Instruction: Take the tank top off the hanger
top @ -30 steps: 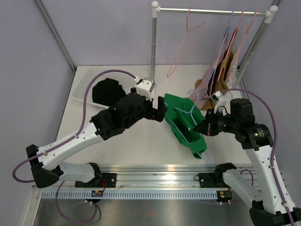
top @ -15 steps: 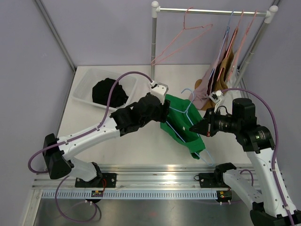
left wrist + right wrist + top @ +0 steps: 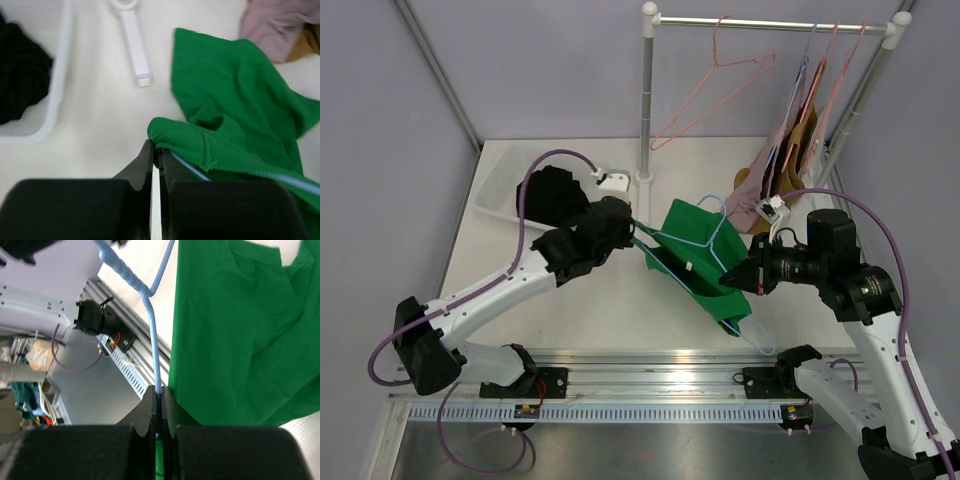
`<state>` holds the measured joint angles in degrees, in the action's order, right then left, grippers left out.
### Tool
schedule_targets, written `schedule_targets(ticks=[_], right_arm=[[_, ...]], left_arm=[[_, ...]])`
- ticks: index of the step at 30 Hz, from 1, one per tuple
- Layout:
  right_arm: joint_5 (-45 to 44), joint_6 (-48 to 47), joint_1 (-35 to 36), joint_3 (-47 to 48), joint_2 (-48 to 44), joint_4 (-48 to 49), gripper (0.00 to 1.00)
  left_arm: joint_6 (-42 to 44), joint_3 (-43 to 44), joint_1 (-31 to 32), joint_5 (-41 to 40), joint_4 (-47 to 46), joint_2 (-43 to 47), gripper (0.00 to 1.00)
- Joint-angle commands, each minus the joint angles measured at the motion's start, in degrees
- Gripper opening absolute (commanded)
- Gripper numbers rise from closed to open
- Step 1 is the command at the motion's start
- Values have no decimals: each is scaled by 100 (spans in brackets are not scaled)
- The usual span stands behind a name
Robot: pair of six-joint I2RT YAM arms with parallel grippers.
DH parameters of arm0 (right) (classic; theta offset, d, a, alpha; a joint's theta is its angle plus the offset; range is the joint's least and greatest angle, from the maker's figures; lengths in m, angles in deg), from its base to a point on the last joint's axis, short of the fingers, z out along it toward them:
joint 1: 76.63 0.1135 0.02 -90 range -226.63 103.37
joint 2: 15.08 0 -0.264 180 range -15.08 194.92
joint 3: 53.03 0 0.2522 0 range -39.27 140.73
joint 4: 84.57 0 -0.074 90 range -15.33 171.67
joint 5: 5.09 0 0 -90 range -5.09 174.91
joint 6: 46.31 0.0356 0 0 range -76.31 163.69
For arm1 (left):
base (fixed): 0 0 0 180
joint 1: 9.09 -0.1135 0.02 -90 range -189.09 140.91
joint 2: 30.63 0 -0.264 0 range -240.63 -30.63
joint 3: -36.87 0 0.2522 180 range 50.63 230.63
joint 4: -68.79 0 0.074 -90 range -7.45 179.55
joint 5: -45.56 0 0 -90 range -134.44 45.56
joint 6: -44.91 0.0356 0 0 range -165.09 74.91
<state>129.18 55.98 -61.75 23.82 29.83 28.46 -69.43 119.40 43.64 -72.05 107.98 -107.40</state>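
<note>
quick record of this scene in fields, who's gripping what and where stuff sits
left gripper: shut on the edge of the green tank top
right gripper: shut on the blue hanger
tank top: on the hanger, stretched between the two grippers
bin: far left, holds black cloth
rack: other garments hang at its right end

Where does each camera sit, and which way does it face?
Top external: above, behind the bases, looking down at the table; both arms show.
Left wrist: on the left arm, facing down; left gripper pinches the tank top.
Right wrist: on the right arm, facing the table's near edge; right gripper clamps the blue hanger.
All three share the tank top.
</note>
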Motion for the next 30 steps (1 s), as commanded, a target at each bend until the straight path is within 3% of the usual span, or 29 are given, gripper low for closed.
schedule_targets(ticks=[1,6,10,14,16,17,20,25,30], right_arm=[[143,-104,366,230,0,-31,0],[652,-148,859,283,115,143,0],[697,-105,868,344,133,381,0],[644,656,859,4,-87,1468,0],[557,1211,868,-400,-358,2881,0],[574,1840,868,-951,-447,4235,0],[662,2749,868,-1937,-632,6753,0],[-197,3077,868,-2090,-273,7771,0],[-1454,3403,991,-2889,-105,10284,0]], left_arm=[[-614,-390,-631,-921,277,854,0],[-924,-988,-1606,-535,559,1682,0],[-915,-1173,-1915,-149,709,2052,0],[-810,-1243,-2003,578,727,2315,0],[-696,-1401,-1995,1089,386,2473,0],[-626,-1654,-1995,1805,201,2570,0],[-598,-1955,-1986,2715,-293,2922,0],[-660,-2263,-1705,3148,-319,3299,0],[-564,-2334,-766,3202,-372,3046,0]])
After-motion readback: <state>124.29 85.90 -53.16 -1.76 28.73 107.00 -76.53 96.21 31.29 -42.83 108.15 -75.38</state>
